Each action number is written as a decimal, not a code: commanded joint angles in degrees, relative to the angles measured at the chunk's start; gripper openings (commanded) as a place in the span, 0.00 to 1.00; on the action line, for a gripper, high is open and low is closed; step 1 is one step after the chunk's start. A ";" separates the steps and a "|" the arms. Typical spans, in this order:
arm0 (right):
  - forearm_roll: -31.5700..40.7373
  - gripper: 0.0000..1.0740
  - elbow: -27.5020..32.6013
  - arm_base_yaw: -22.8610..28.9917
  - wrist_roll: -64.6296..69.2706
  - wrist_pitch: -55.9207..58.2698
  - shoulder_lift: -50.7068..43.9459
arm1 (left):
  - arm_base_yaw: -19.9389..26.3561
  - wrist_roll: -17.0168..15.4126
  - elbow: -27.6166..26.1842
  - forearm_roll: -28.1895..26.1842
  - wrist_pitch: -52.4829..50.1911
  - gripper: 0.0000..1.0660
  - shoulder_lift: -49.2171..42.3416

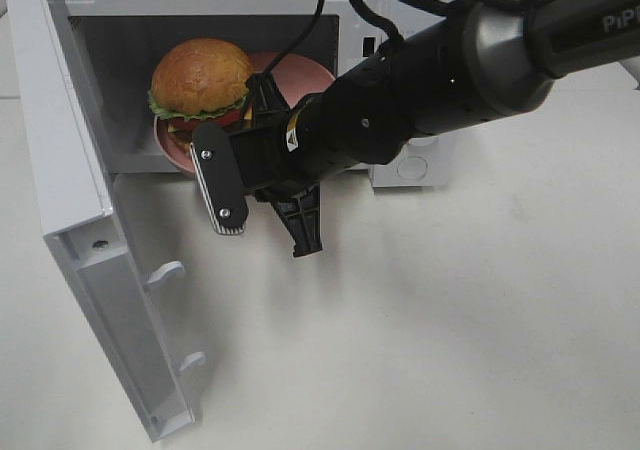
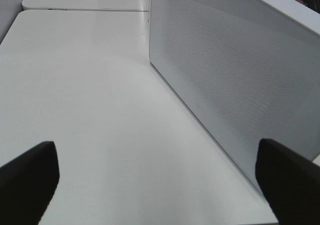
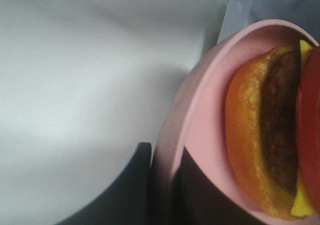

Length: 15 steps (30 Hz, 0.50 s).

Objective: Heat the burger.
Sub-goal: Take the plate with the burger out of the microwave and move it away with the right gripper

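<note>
White microwave [image 1: 85, 185] interior holds the burger [image 1: 200, 78]; right claw [image 3: 162, 185] clamps its pink plate [image 3: 200, 115] rim.

The only readable lettering is white "PiP", cut off by the picture's edge, on the grey arm [image 1: 590, 20] far back from the right pincer [image 1: 262, 205]; a small yellow label [image 1: 291, 140] just behind the pincer cannot be read.
</note>
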 commanded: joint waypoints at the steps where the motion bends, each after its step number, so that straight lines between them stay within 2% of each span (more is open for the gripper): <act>1: -0.11 0.00 2.06 0.46 0.23 -4.41 -3.44 | 0.17 0.00 0.17 -0.40 -0.29 0.94 -0.92; 15: 0.74 0.00 13.06 1.15 0.29 -4.41 -12.83 | 0.17 0.00 0.17 -0.40 -0.29 0.94 -0.92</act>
